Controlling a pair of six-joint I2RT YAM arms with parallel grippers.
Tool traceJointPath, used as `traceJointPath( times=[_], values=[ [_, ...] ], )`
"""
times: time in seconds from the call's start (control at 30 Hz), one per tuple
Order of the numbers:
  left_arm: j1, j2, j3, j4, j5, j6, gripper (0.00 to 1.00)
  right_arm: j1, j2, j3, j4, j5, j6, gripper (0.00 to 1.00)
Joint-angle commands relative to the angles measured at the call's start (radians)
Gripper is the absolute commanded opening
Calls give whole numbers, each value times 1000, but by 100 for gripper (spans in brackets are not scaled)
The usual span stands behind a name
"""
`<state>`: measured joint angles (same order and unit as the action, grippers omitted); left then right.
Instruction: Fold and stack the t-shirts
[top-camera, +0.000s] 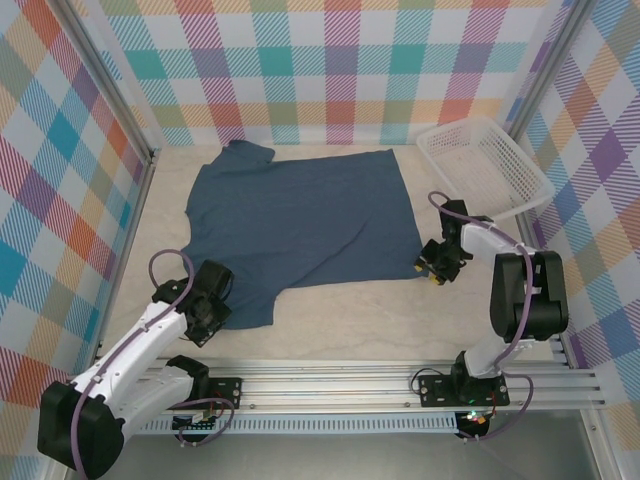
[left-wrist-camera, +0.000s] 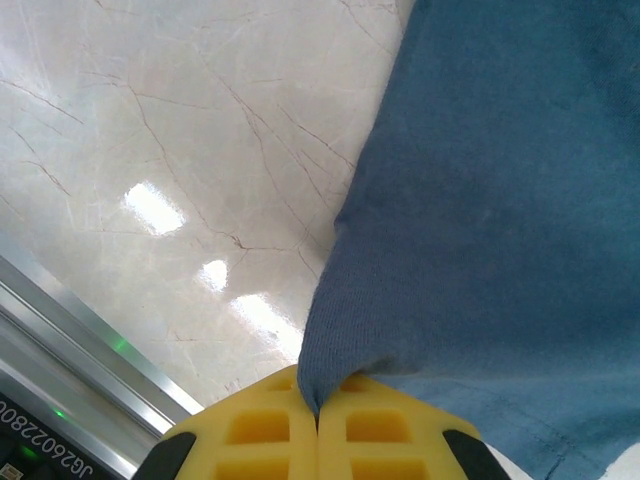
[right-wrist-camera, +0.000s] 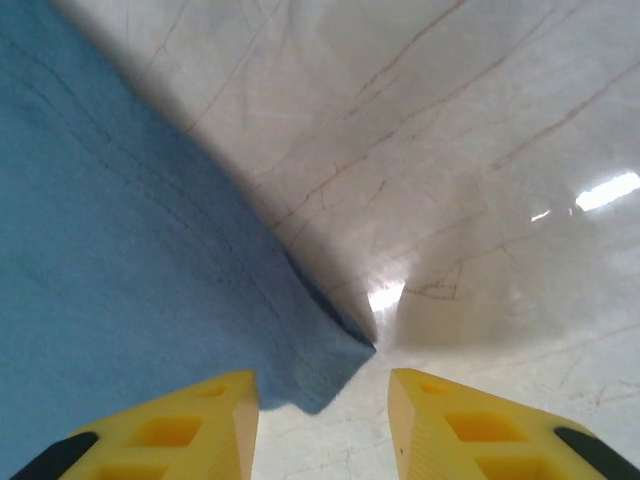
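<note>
T-shirt (top-camera: 300, 220) edge is clenched in my left claw (left-wrist-camera: 318, 405); my right claw (right-wrist-camera: 322, 388), jaws apart astride the hem corner, should bite deep before we lift evenly.

The dark blue t-shirt (right-wrist-camera: 130, 250) is spread over the left half of the frame, its edge running diagonally down to a corner at lower centre. That corner is flanked by the yellow fingers (right-wrist-camera: 200, 425) of the right gripper (right-wrist-camera: 320, 382), which are held apart. The pale veined table (right-wrist-camera: 480, 150) is marked by glare at the right.
</note>
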<state>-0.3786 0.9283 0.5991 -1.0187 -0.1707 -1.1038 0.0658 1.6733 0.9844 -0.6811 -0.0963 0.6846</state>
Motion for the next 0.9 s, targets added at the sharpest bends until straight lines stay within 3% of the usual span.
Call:
traceJointPath(
  times=[0.0, 0.23, 0.3, 0.47, 0.7, 0.87],
  values=[
    [-6, 4, 14, -24, -16, -8, 0, 2, 45, 39, 11, 18, 1, 34],
    [-6, 9, 36, -23, -18, -10, 0, 3, 70, 17, 26, 9, 26, 20],
    [-6, 5, 45, -34, -18, -16, 0, 4, 62, 16, 16, 21, 30, 11],
    [-9, -41, 84, -166, -38, -77, 0, 23, -6, 15, -64, 70, 3, 0],
    [-58, -184, 125, -380, -48, -241, 0, 58, -140, -69, -225, 55, -29, 0],
    [-134, -225, 167, -434, -69, -314, 0, 118, -201, -128, -282, 33, -50, 0]
  ],
)
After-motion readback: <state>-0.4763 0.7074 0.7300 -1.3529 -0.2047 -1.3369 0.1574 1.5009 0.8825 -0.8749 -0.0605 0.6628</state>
